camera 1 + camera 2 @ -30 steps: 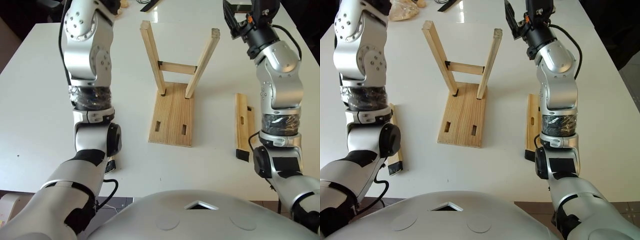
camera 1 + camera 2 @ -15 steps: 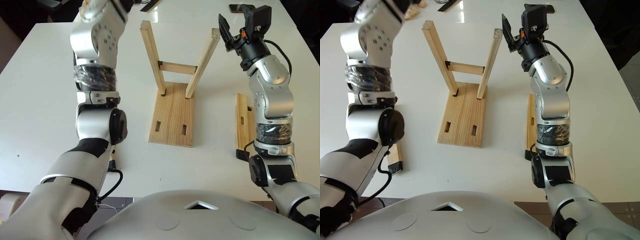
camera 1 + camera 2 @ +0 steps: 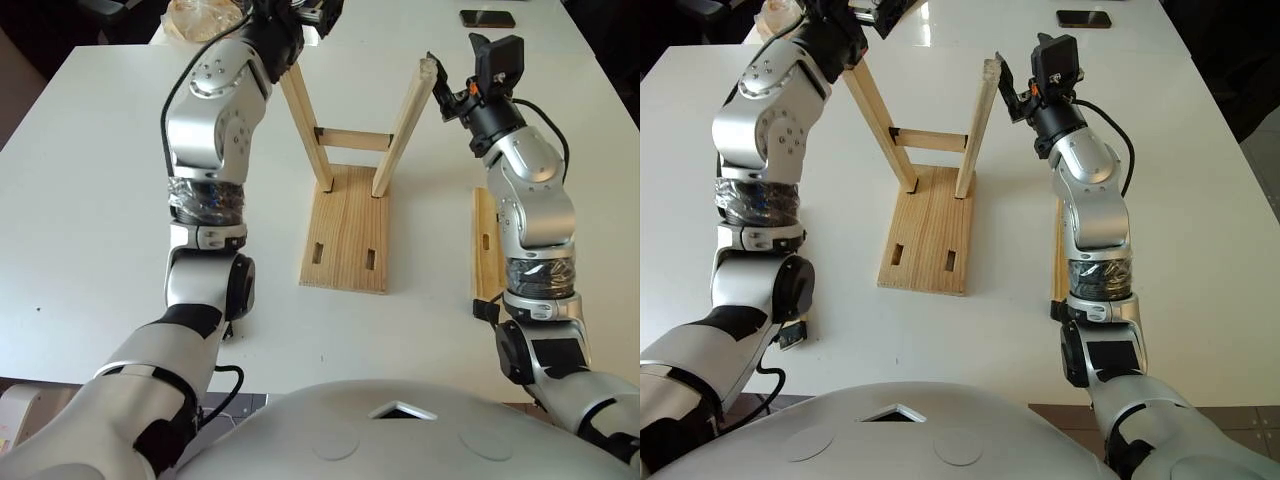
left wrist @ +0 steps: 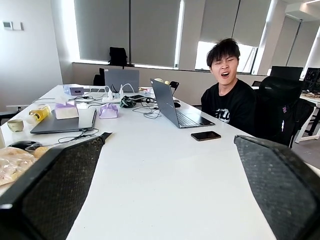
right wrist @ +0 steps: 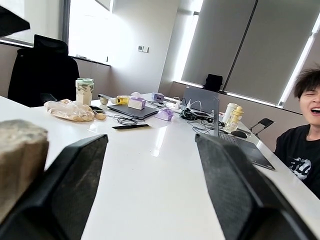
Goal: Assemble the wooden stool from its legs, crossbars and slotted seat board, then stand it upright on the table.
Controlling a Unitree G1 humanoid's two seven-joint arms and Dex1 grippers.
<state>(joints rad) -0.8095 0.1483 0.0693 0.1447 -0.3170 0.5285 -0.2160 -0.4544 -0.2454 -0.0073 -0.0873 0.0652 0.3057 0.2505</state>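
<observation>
While the large white table (image 3: 80,200) carries the work, the flat pale wooden seat board (image 3: 345,235) lies in its middle. The two long square wooden legs (image 3: 305,120) joined by a short wooden crossbar (image 3: 355,137) stand in the board's far slots. A further pale wooden leg piece (image 3: 484,250) lies flat beside the right arm. The left gripper (image 4: 170,140) hangs wide open and empty near one leg top. The right gripper (image 5: 150,140) is also spread and grips nothing, just beside the other top. The two small near slots (image 3: 316,253) are empty. I judge the first leg pair is seated; next, the lying piece must be fetched and pressed into them.
</observation>
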